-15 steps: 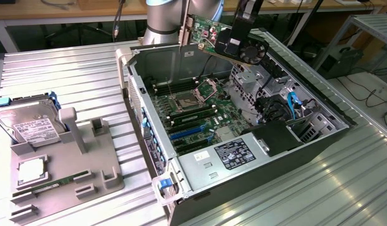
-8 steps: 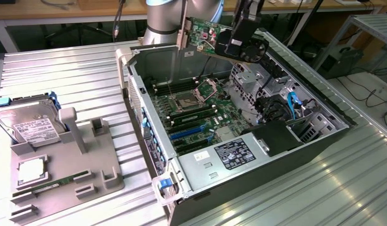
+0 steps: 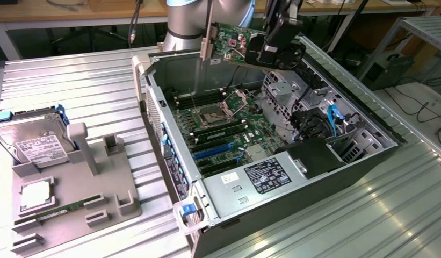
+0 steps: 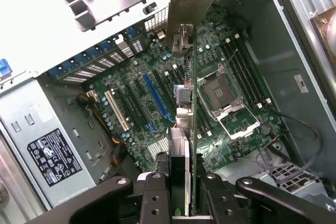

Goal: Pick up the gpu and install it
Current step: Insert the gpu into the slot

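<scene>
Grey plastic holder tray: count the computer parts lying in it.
3: a white-labelled silver hard drive at the far end, a square silver chip mid-tray, a narrow green memory stick nearest the camera. None looks hidden.

Reaches over from the rear with grey arm [image 3: 186, 21], wrist angled down. Hangs gripper [image 3: 258, 49] high, pointing straight down. Clamps gpu [image 3: 228, 38] edge-on between both black fingers [image 4: 155, 198], jaws partway closed, one finger each side of it.
</scene>
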{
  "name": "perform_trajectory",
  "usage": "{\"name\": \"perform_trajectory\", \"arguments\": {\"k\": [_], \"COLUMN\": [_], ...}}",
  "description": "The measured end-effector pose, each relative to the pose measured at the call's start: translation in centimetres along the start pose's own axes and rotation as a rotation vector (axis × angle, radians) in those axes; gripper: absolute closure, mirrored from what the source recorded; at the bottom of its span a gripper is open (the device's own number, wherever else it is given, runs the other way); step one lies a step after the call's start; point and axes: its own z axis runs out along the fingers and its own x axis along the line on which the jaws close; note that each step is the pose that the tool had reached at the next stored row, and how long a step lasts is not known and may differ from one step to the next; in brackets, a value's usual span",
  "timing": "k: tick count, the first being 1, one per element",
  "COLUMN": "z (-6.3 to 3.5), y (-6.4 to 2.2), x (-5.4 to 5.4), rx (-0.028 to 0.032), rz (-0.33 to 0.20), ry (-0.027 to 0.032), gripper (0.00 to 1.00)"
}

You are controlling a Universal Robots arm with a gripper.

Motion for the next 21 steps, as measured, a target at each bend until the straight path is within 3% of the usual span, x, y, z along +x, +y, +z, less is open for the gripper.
{"name": "perform_trajectory", "arguments": {"k": [21], "z": [0.0], "y": [0.0], "x": [0.0], "rx": [-0.0081], "rz": [-0.335], "ry": [0.0112], "gripper": [0.72]}}
